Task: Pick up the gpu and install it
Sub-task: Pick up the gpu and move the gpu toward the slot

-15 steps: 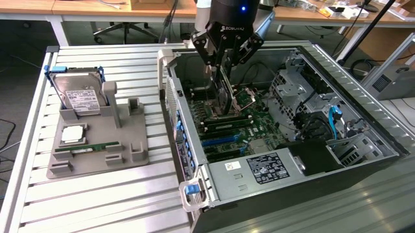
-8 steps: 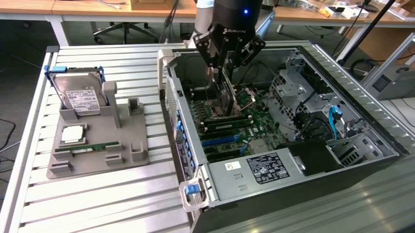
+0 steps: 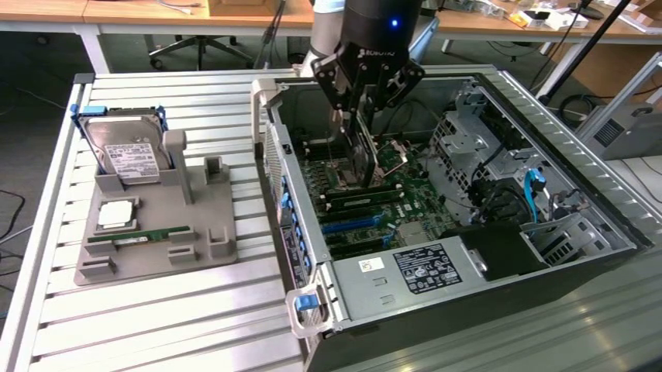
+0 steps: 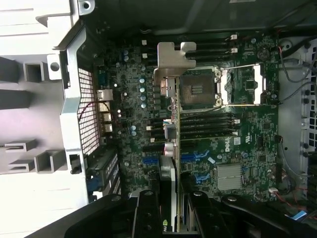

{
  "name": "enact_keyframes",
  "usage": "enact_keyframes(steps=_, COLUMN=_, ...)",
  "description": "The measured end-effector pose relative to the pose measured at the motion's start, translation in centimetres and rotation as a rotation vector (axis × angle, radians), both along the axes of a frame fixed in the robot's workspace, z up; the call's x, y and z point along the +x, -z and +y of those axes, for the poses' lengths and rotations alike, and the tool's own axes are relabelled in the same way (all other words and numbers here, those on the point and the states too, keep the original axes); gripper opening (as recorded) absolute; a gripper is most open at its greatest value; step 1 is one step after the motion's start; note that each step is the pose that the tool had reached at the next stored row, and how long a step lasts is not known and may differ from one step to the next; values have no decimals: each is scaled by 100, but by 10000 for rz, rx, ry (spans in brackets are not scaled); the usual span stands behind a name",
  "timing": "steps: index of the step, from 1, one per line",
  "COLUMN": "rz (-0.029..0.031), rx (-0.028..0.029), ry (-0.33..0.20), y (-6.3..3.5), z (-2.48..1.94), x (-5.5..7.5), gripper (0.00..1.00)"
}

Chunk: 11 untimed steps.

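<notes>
The gpu (image 3: 364, 159) is held on edge over the motherboard (image 3: 414, 198) inside the open computer case (image 3: 567, 132), clamped at its upper edge by the gripper (image 3: 364, 108) (it is judged light, stiff and fragile, best taken by the board edges).

Black gripper (image 3: 362, 115), dark gpu (image 3: 364, 159) with silvery bracket (image 4: 171, 62), green motherboard (image 3: 419, 198) with blue slots (image 3: 349, 225), silver hard drive (image 3: 126, 151) in blue frame (image 3: 91, 111), green RAM stick (image 3: 139, 235) on grey holder (image 3: 155, 252), pale ribbed table (image 3: 155, 325), blue cable (image 3: 535, 190), white label (image 3: 419, 269) on grey power supply (image 3: 377, 293).
</notes>
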<state>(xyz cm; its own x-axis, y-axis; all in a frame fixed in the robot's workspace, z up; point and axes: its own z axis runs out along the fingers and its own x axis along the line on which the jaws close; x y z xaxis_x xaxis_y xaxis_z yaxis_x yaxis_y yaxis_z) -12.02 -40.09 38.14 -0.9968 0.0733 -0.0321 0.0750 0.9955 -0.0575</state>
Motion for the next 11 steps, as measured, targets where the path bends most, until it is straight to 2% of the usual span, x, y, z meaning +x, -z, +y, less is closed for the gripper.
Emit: enact_keyframes(steps=11, rz=1, rx=-2, ry=-1, y=43, z=-6, x=6, gripper=27)
